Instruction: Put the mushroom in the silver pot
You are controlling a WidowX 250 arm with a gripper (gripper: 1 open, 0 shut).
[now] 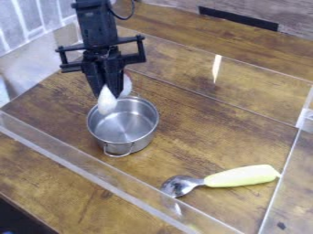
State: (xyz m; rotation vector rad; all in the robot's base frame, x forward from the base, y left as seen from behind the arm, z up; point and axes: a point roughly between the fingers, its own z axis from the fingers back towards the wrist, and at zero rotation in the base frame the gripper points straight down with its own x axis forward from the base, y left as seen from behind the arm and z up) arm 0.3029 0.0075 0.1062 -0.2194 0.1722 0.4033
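Polished round steel pot (124,125) with straight walls and rolled rim stands on the grained brown wooden table (232,119). Black gripper (108,91) is clamped on the white-stemmed toy mushroom (110,97), which hangs at its fingertips just over the pot's rear-left rim. Yellow-green-handled metal spoon (222,179) lies well apart.

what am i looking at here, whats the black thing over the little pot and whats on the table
The black thing is the gripper of a robot arm, a two-fingered claw pointing down. One camera films it from above the near side of a wooden table with low clear walls. The claw is shut on a toy mushroom, the white piece at its tip, held just above the rim of a small silver pot. Nearer the front lies a spoon with a yellow-green handle, apart from the pot.
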